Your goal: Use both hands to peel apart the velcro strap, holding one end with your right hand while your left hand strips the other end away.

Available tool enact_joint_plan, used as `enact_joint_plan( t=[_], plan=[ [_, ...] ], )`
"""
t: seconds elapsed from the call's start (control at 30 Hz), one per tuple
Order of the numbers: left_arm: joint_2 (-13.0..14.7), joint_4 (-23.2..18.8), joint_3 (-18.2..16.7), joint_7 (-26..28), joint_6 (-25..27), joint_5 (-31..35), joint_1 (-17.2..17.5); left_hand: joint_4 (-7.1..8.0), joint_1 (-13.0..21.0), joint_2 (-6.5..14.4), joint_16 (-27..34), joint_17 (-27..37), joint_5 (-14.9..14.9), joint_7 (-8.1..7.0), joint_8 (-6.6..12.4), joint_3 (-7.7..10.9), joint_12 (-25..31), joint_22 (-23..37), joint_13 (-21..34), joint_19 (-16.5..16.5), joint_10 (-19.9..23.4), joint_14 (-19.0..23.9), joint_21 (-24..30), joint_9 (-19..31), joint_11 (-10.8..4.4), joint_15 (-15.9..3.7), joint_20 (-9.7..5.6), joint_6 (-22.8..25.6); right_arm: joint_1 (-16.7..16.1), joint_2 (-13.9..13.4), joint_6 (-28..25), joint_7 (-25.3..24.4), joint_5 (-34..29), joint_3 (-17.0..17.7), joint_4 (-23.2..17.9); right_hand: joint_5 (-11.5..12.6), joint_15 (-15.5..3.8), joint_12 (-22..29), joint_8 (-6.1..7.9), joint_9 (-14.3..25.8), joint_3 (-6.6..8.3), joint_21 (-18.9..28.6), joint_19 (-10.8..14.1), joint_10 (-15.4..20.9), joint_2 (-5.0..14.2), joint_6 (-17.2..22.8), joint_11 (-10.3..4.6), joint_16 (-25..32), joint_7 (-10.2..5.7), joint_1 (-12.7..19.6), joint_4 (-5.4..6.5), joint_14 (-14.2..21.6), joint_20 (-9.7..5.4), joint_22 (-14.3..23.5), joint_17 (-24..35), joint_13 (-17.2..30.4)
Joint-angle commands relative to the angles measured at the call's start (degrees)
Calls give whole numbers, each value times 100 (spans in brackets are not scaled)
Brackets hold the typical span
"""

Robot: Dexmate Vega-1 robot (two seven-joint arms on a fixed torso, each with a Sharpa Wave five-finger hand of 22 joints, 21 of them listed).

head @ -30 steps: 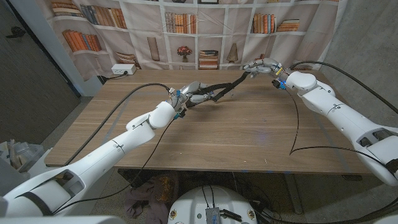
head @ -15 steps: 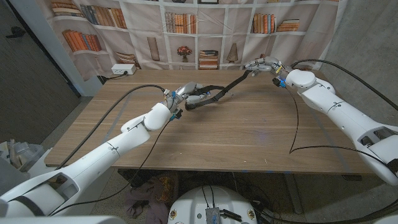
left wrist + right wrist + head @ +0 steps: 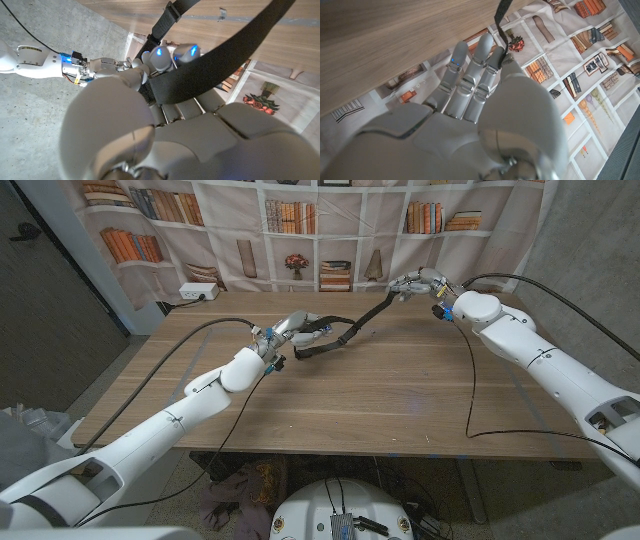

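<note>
A black velcro strap (image 3: 352, 323) hangs stretched above the far part of the wooden table (image 3: 380, 400), with a loose fold (image 3: 318, 347) drooping near its left end. My left hand (image 3: 288, 328) grips that left end. The left wrist view shows the strap (image 3: 215, 62) crossing the left hand's fingertips (image 3: 161, 56) as a wide band. My right hand (image 3: 412, 282) pinches the other end at the far right. Seen from the right wrist, the strap (image 3: 500, 17) runs up from between the right hand's fingers (image 3: 472, 75).
Black cables (image 3: 478, 370) trail from both arms over the table. A bookshelf-print backdrop (image 3: 300, 230) stands behind the far edge, with a white power strip (image 3: 198, 294) at the back left corner. My right arm (image 3: 37, 57) also shows in the left wrist view.
My left hand has drawn to the left and slightly back with its strap end. The right hand has shifted a little left, still holding its end.
</note>
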Motion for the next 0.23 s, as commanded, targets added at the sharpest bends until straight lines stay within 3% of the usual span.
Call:
enact_joint_plan(
  t=[0.03, 0.23],
  plan=[
    [-99, 223, -40, 88, -295, 111, -20, -37, -11, 37, 25, 32, -21, -7, -38, 27, -2, -7, -15, -12, 223, 44, 11, -2, -161, 2, -63, 49, -104, 2, -63, -66, -1, 5, -157, 36, -331, 5, -32, 19, 41, 36, -28, 9, -27, 29, -22, -13, 45, 39, -4, 48, -870, -9, 29, 17],
    [-201, 180, -48, 264, -257, 184, 57, -75, -39, 37, -2, 5, -36, 9, -85, 5, -21, -57, -75, -23, 228, 36, 1, -25, -162, -2, -62, 52, -75, 38, -17, 6, 20, -25, -25, 36, -331, 1, -38, 23, 45, 46, -28, 16, -24, 27, -23, -29, 41, 43, -5, 46, -875, -19, 26, 9]
  ],
)
